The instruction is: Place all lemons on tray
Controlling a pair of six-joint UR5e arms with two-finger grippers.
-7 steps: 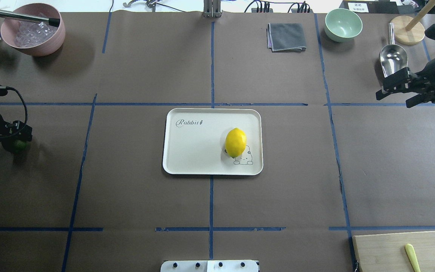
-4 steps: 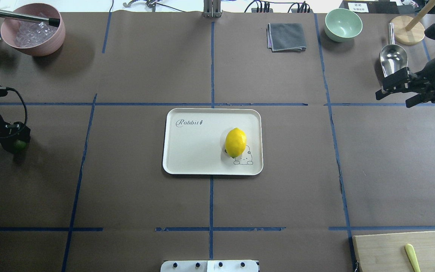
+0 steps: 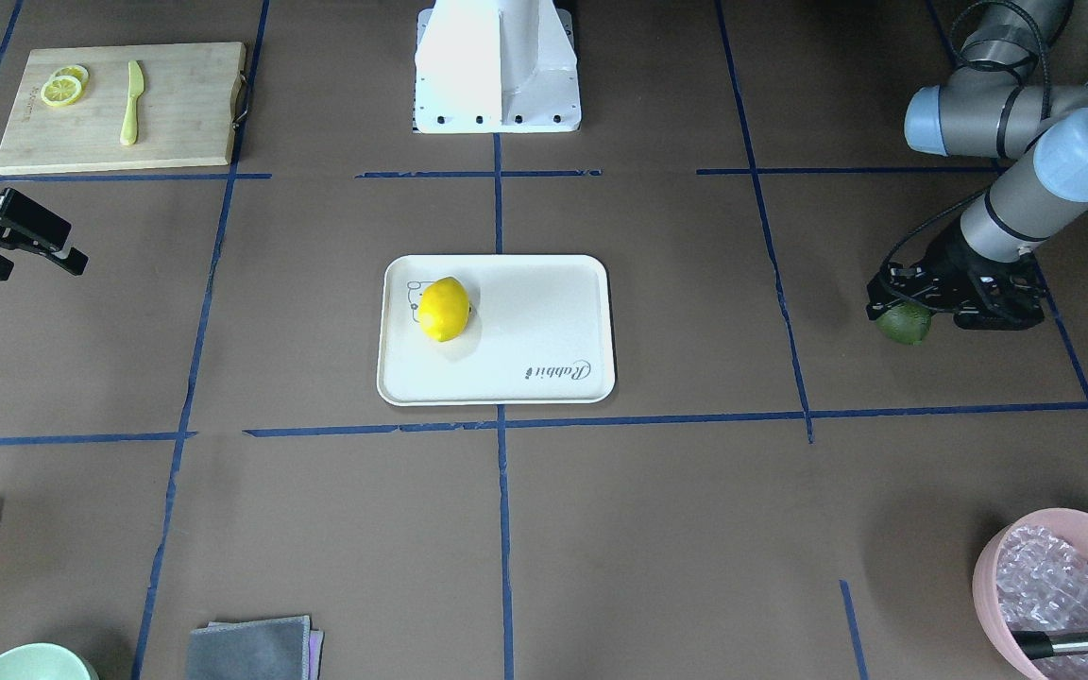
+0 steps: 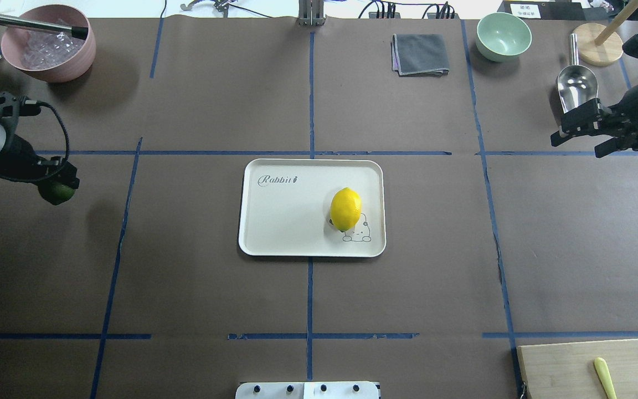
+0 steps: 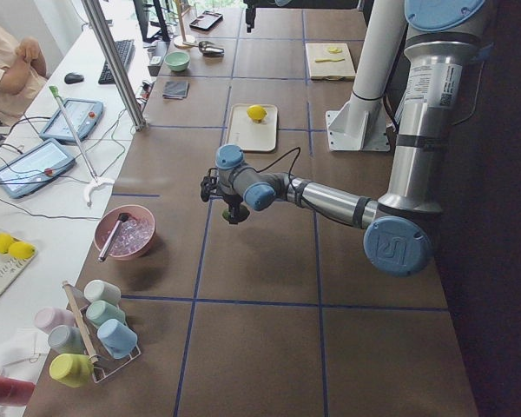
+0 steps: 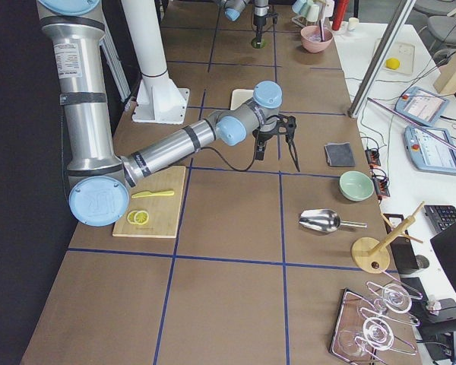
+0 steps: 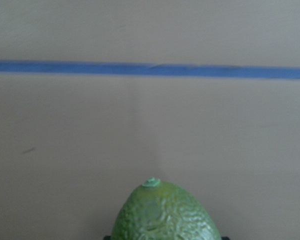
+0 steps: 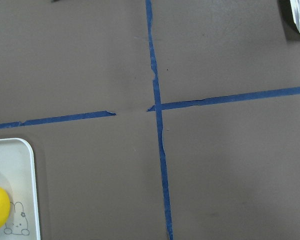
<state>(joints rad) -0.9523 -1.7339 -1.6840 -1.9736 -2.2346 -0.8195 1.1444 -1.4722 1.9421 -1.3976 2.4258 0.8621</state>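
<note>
Left hand (image 4: 55, 184) carried green lemon (image 4: 58, 193) trayward; tray (image 4: 291, 221) reads "Rabbit".
</note>
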